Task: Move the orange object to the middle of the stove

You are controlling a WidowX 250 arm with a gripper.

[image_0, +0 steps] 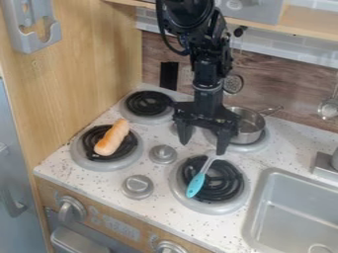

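Speckled white stovetop (165, 190) against a wood-grain wall (284, 91), black gripper (203, 142) above it with fingers spread apart, teal-ended spoon (195, 186) at its six o'clock on a coil burner (228, 179), metal pot (249, 127) at two, orange roll (112, 138) at nine on another burner (80, 154).

The speckled white countertop (290, 143) bears grey knobs (137, 186) and four stove burners (149, 104): an orange bread roll (113, 137) lies front left, a teal-tipped utensil (196, 185) front right, a metal saucepan (250, 129) back right
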